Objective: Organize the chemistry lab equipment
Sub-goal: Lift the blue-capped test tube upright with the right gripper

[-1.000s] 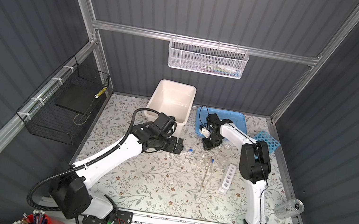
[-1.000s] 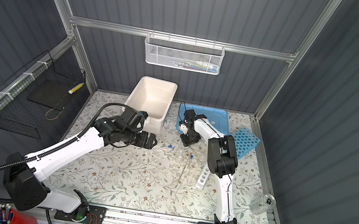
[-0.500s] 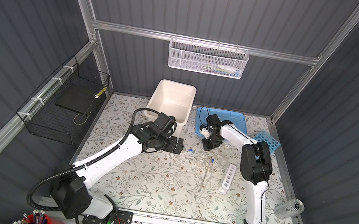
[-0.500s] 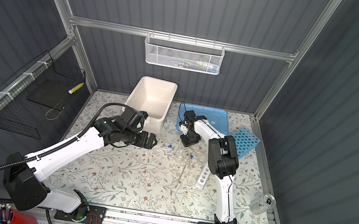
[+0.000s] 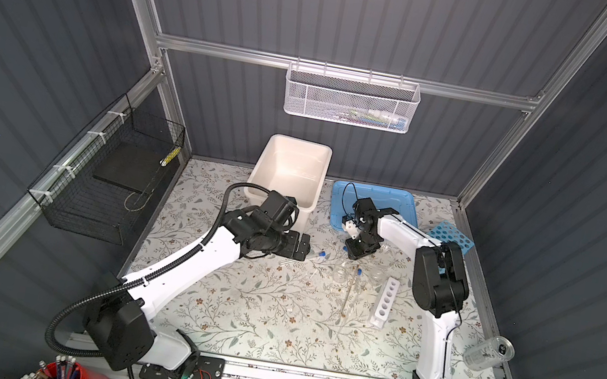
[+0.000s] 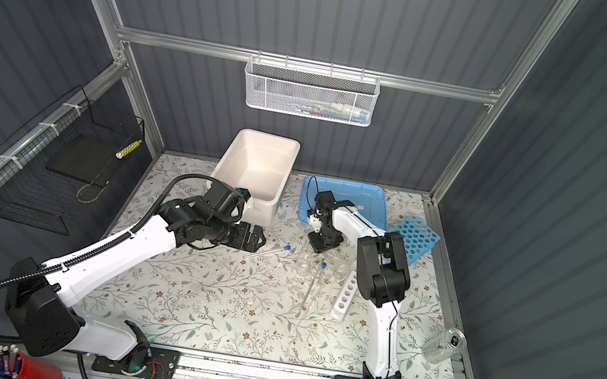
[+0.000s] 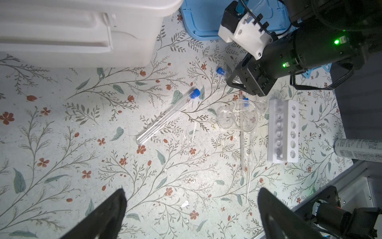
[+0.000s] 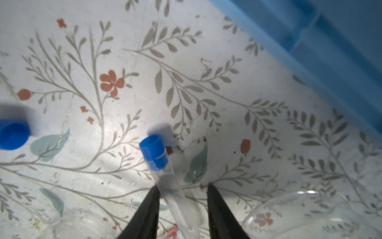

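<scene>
The step in hand looks like picking up a loose test tube (image 8: 165, 178) for racking. The right tool (image 8: 182, 186) stands over it at the far middle of the desk (image 5: 250, 316), just near of the blue lid (image 5: 376, 197). Its jaws are part-way apart and straddle the clear barrel below the blue cap, with one finger against the glass and a gap on the other side, so there is no clamp yet. The left tool (image 7: 191, 190) hangs wide apart and empty, just beside a second capped tube (image 7: 169, 115) lying flat. Next, I judge, the right jaws must close squarely on the round glass, lift it, turn it upright and carry it to the small white rack (image 5: 383, 301) at the near right or the sky-blue rack (image 5: 449, 237) by the right edge. In both top views the tool hides the straddled tube, and the right wrist view cuts off its lower end. The beakers (image 7: 245, 115) and thin rod (image 7: 241, 144) blur into the floral pattern, so their count is unsure.
</scene>
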`<state>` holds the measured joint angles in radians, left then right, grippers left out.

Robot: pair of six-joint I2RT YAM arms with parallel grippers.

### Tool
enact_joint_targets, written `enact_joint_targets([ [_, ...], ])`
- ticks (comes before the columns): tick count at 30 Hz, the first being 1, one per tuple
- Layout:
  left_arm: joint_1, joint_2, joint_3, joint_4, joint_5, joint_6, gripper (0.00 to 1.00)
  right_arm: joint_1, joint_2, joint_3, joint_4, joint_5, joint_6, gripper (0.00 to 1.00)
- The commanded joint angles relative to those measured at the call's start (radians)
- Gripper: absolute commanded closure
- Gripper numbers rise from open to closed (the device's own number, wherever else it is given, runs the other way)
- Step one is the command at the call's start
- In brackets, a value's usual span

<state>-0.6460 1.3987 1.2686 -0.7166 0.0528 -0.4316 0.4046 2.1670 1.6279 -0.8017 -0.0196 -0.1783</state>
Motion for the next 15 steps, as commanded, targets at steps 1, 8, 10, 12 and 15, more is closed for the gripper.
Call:
enact_joint_targets([
  [1,0.008,-0.012,0.009,-0.007,0.005,-0.004,0.0,-0.009,0.009,-0.064,-0.046,0.01,0.017,0.6],
  [8,0.009,-0.015,0.004,-0.003,0.007,-0.007,0.0,-0.009,0.016,-0.059,-0.057,0.004,0.041,0.61],
  [10,0.008,-0.02,0.003,-0.003,0.007,-0.007,0.0,-0.009,0.018,-0.06,-0.056,0.001,0.047,0.62],
  [12,0.008,-0.023,0.003,-0.004,0.005,-0.007,0.0,-0.009,0.022,-0.06,-0.055,0.0,0.052,0.63],
  [15,0.009,-0.021,0.003,-0.005,0.007,-0.007,0.0,-0.009,0.019,-0.062,-0.058,0.001,0.057,0.63],
])
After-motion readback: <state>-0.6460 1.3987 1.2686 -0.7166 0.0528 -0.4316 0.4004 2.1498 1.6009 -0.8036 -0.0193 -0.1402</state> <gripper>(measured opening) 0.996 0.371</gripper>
